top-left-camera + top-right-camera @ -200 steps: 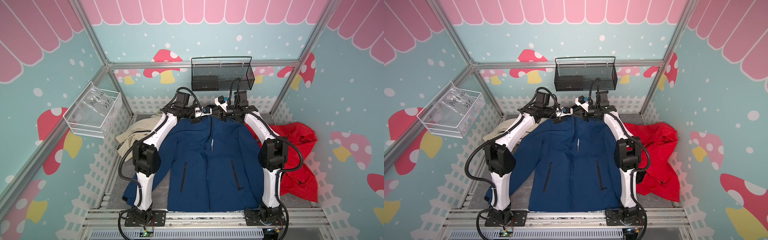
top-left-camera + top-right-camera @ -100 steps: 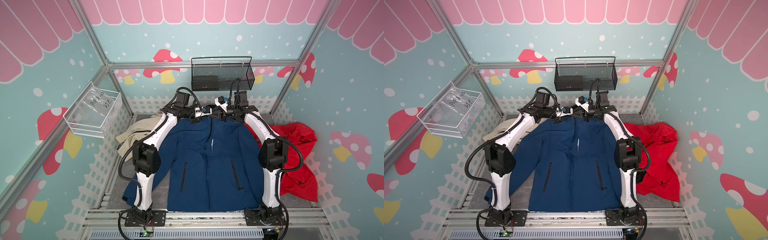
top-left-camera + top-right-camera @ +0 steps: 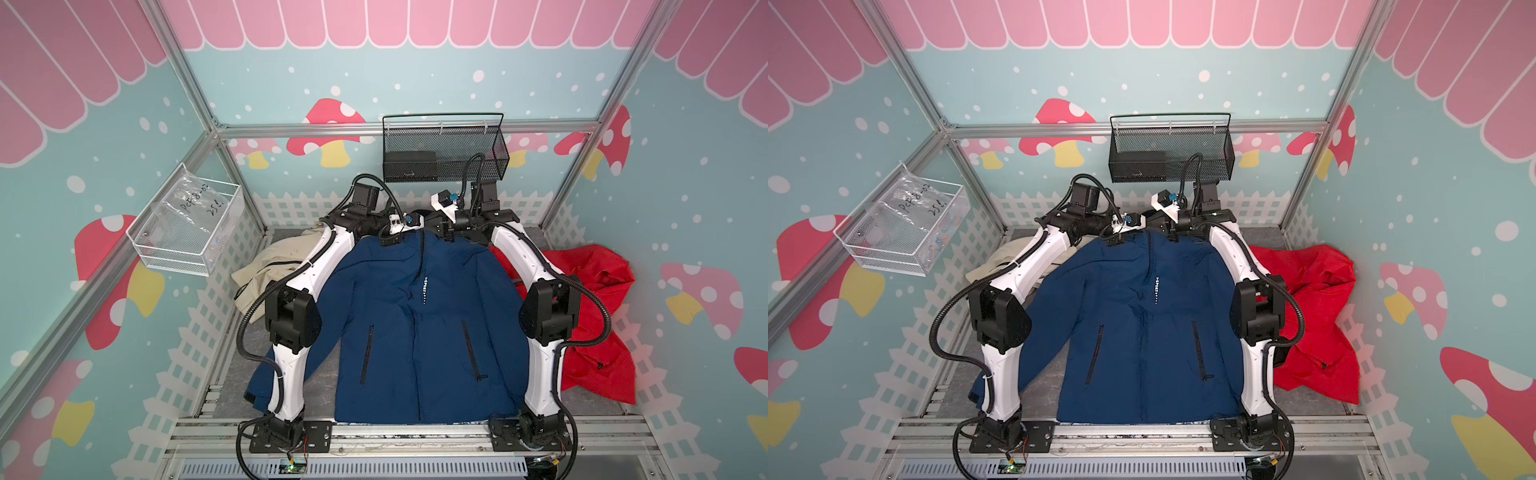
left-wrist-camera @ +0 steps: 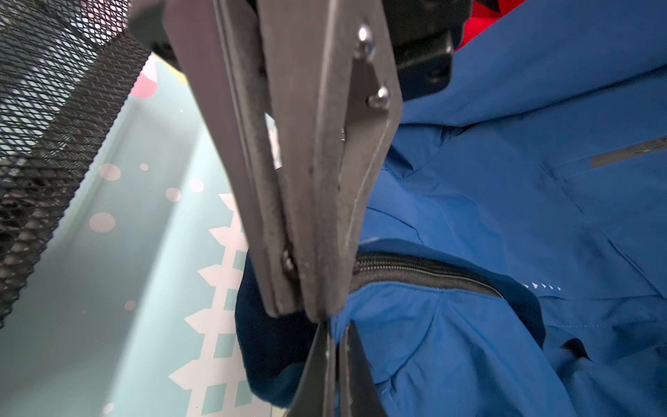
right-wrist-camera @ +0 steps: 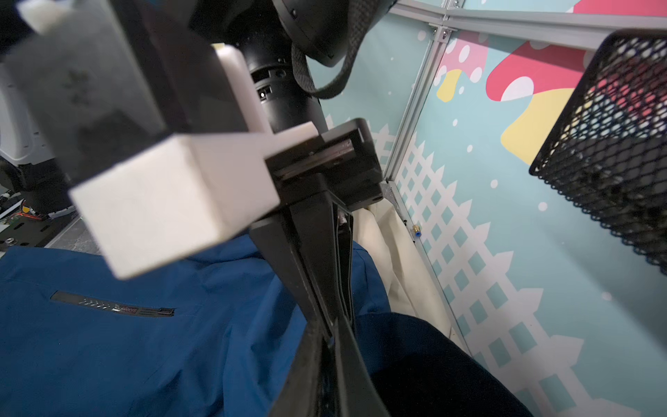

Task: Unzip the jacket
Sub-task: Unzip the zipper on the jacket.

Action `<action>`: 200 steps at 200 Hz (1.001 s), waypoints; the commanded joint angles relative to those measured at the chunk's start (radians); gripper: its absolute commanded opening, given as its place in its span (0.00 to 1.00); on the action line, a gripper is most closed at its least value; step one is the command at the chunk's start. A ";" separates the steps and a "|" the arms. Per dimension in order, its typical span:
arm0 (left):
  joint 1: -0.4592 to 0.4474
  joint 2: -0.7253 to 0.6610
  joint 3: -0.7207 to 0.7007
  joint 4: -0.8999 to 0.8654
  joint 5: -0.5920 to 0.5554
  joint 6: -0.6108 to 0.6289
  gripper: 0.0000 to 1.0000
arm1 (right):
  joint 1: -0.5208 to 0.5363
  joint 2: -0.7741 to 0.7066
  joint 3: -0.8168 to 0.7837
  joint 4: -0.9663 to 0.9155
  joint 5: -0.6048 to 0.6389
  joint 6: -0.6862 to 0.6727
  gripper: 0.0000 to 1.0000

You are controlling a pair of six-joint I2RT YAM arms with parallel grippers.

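**A:** In both top views we see the whole blue jacket (image 3: 415,324) flat on the table (image 3: 322,378), collar toward the back wall, but the fingertips are hidden.

**B:** The wrist views give us those. The left gripper (image 4: 335,326) pinches collar fabric. The right gripper (image 4: 306,307), closed, meets it tip to tip at the top of the zipper (image 4: 415,269). Whether it holds the pull, we cannot tell.

**A:** We count three garments: the jacket, a red garment (image 3: 594,316) and a cream garment (image 3: 270,270). Two baskets: black basket (image 3: 444,153), wire basket (image 3: 187,232).

**B:** The hem lies along the front rail, with the red garment just beside it on the right. We find bare table only in narrow strips.
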 commanded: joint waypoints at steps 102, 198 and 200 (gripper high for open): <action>0.010 0.009 0.079 -0.048 0.022 -0.100 0.00 | 0.003 -0.288 -0.476 0.486 0.108 0.134 0.00; 0.017 0.050 0.201 -0.061 0.008 -0.284 0.00 | 0.006 -0.388 -0.857 1.060 0.224 0.333 0.00; 0.019 0.051 0.207 -0.063 0.009 -0.288 0.00 | 0.007 -0.386 -0.857 1.061 0.225 0.333 0.00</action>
